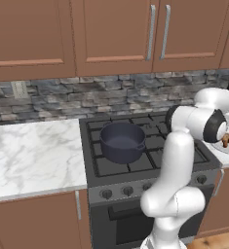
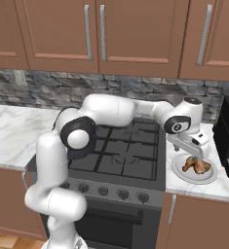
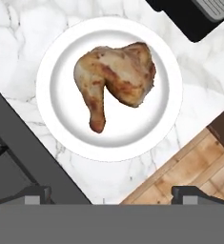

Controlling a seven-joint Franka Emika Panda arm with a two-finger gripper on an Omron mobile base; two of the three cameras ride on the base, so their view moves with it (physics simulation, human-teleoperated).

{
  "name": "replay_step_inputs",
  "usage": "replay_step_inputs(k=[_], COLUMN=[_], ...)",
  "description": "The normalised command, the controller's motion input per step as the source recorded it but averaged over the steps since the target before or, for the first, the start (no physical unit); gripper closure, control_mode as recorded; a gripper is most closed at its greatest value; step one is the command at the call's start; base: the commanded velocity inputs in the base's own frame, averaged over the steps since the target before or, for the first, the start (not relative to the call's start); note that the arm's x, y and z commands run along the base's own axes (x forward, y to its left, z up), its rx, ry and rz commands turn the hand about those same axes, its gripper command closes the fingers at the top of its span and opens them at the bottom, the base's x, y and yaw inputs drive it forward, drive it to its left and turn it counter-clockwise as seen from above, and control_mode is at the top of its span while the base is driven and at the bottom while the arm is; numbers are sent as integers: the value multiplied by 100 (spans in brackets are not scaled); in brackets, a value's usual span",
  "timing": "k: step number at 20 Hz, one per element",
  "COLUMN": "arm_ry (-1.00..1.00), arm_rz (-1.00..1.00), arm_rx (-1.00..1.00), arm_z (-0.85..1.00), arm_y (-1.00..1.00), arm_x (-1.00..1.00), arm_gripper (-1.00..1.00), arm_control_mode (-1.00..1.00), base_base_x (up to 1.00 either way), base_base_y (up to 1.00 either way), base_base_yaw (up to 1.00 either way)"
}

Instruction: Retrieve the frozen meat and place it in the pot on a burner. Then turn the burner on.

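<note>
My gripper (image 2: 193, 151) hangs over the white plate (image 2: 209, 177) on the marble counter (image 2: 203, 187) to the right of the cooktop, jaws spread wide and holding nothing; in the hand view my 2 fingertips (image 3: 33, 194) sit far apart at the bottom edge. The frozen meat (image 3: 114, 81), a chicken leg quarter, lies in the middle of the plate with its drumstick end pointing away from the thick part. I judge the main risk is the shape: if I close across the narrow drumstick the heavy end could swing and slip out, and if I come down off-centre a finger could hit the plate rim and skid the plate toward the counter edge. Carrying it left, I could also drop it short onto the grate instead of into the pot (image 1: 122, 141), which stands on the back left burner (image 1: 124, 163), well apart from the plate. The hand view gives me the meat's outline and the dark appliance (image 3: 199, 16) near the plate; the left base view shows the pot, where the right base view has my own arm across that spot.
</note>
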Motion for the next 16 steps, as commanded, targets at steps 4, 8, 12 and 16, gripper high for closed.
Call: replay_step_inputs(k=[4, 8, 12, 16], arm_ry=[1, 2, 3, 7], arm_rz=[0, 0, -3, -1], arm_rx=[1, 0, 0, 0], arm_z=[-8, -22, -41, -45], arm_y=[-10, 0, 1, -6], arm_x=[29, 50, 39, 19], arm_gripper=[-100, -100, -100, -100], arm_control_mode=[-100, -100, -100, -100], base_base_x=[0, 0, 0, 0], base_base_y=[0, 0, 0, 0], base_base_yaw=[0, 0, 0, 0])
